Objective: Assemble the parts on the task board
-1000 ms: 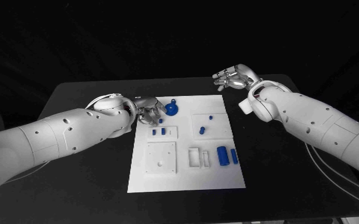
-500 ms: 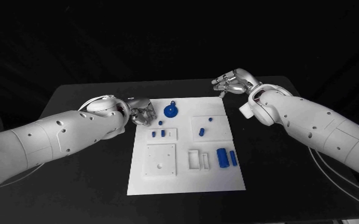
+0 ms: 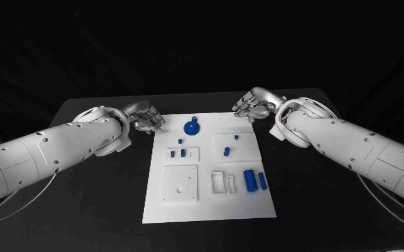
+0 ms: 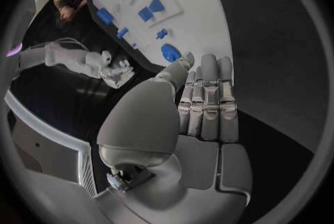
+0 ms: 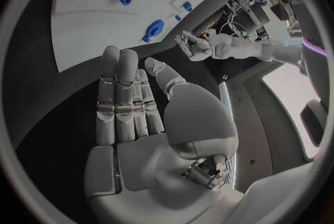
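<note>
Handling: the parts looked small, rigid and light, probably moulded plastic, so I judged them stiff, not fragile, but smooth enough to slip from metal fingertips.
Where to hold: the round part point(image 3: 192, 127) seemed best pinched across its rim or by the small tab at its far end; the long cylinder point(image 3: 250, 178) across its middle.
Looks: the task board point(image 3: 211, 205) was a flat white plate with raised white blocks and recesses; the parts were blue: a disc with a tab, short pegs point(image 3: 177, 153) in a square block, a capsule-like piece point(image 3: 227, 147), and two cylinders side by side.
Place: the board lay mid-worktop point(image 3: 101, 205); the round part sat near its far edge, the cylinders toward its right side.
Left robot hand point(image 3: 146, 118): beside the board's far left corner, holding nothing, fingers straight and side by side in the wrist view.
Right robot hand point(image 3: 254, 104): just beyond the far right corner, holding nothing, fingers extended and close together.
</note>
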Robot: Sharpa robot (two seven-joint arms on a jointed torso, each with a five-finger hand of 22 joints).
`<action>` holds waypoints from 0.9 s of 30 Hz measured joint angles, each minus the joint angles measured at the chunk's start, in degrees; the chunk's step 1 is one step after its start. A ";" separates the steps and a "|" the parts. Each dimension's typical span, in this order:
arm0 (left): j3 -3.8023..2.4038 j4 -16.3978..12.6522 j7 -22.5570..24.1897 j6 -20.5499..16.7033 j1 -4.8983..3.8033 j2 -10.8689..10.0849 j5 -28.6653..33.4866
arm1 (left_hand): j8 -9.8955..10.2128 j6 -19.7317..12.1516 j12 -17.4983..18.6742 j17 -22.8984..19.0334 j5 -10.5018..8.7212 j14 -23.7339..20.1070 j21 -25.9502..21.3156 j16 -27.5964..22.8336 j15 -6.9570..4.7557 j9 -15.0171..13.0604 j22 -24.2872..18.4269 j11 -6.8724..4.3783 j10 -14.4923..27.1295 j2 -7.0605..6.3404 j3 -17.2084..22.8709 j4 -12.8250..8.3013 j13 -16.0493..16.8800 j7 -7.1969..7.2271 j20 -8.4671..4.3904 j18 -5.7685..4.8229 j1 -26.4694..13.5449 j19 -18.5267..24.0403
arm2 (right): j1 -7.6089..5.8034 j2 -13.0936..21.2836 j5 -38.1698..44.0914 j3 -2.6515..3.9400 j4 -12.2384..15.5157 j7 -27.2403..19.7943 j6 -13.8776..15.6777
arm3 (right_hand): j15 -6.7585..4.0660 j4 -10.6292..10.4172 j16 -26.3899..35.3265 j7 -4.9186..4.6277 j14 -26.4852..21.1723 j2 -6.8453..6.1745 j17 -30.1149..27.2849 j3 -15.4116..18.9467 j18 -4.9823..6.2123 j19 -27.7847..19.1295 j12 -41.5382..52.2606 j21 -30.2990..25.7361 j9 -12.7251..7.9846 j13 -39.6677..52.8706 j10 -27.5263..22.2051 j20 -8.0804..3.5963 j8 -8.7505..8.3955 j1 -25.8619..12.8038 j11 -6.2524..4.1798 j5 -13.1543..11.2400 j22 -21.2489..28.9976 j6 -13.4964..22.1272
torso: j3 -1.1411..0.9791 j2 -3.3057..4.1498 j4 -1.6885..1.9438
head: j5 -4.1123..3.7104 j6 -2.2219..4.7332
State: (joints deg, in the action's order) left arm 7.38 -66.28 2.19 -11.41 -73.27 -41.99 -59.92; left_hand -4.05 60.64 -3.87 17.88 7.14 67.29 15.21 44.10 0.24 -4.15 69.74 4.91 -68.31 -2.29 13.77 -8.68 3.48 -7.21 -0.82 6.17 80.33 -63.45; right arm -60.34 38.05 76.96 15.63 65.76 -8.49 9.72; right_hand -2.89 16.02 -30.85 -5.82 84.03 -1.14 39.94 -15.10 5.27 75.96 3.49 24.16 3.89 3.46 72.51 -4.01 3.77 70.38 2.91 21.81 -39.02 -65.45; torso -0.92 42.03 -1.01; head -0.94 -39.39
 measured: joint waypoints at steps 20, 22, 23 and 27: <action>-0.27 -6.50 9.22 -2.89 -1.05 -4.16 34.45 | 0.45 3.01 0.30 -10.17 0.69 6.19 -11.68 -38.01 3.04 0.04 -24.95 0.47 -0.80 0.73 -2.25 2.20 -0.05 0.55 2.69 -4.44 -1.29 6.38 | 1.27 1.51 21.88 -1.52 6.01 10.23 -5.78 | 0.86 -0.48 -5.20 -0.83 0.00 -2.50 1.38 6.34 1.77 2.76 0.00 -2.06 -0.22 -0.01 -3.72 1.34 0.00 -1.00 1.19 -3.39 1.09 2.50 | 0.25 0.00 0.06 | 0.63 0.65; -0.26 -6.78 9.91 -3.30 -1.05 -4.14 36.96 | 0.45 2.66 0.30 -10.15 0.69 6.69 -11.68 -39.52 3.54 0.04 -26.82 1.20 1.61 0.54 -2.09 2.25 -0.04 0.20 3.10 -4.45 -1.49 6.10 | 1.28 1.52 22.80 -1.78 6.24 10.95 -6.45 | 0.86 -0.55 -5.43 -0.83 0.00 -2.50 1.21 7.14 1.77 2.88 0.00 -2.33 -0.22 -0.01 -3.72 1.45 0.00 -1.00 1.18 -2.94 1.21 2.50 | 0.26 0.01 0.06 | 0.68 0.65; -0.26 -6.83 10.27 -3.53 -1.05 -4.10 38.28 | 0.45 2.40 0.31 -10.11 0.69 6.84 -11.68 -39.95 3.69 0.04 -27.55 1.62 3.12 0.43 -2.09 2.25 -0.04 -0.06 3.33 -4.45 -1.59 5.87 | 1.30 1.54 23.11 -1.89 6.34 11.23 -6.73 | 0.86 -0.74 -5.43 -0.83 0.00 -2.50 1.21 7.34 1.76 2.87 0.00 -2.34 -0.22 -0.01 -3.72 1.45 0.00 -1.00 1.19 -2.73 1.22 2.50 | 0.26 0.01 0.06 | 0.68 0.64; -0.25 -6.89 12.01 -4.44 -1.06 -3.94 43.70 | 0.45 2.30 0.31 -9.86 0.68 6.41 -11.68 -40.35 4.16 0.04 -32.10 2.23 4.34 0.43 -2.71 2.26 -0.04 -0.16 4.17 -4.27 -1.59 5.03 | 1.33 1.56 24.16 -2.24 6.72 12.13 -7.79 | 0.86 -0.75 -5.44 -0.83 0.00 -2.50 0.99 8.16 1.76 2.89 0.00 -2.68 -0.22 -0.01 -3.72 1.45 0.00 -1.00 1.19 -2.72 1.36 2.50 | 0.19 0.01 0.06 | 0.75 0.63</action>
State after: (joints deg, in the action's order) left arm 7.12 -73.17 14.20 -15.85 -74.33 -45.93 -16.23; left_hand -3.60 62.94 -3.57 8.02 7.82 73.70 3.53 3.75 4.40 -4.10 37.65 7.14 -63.97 -1.85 11.07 -6.42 3.44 -7.37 3.34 1.90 78.74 -58.42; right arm -59.00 39.61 101.12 13.39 72.48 3.63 1.94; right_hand -2.03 15.27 -36.29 -6.65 84.03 -3.63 40.93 -6.94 7.03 78.85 3.49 21.48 3.67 3.45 68.79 -2.56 3.77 69.39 4.10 19.09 -37.65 -62.95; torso -0.73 42.04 -0.95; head -0.20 -38.77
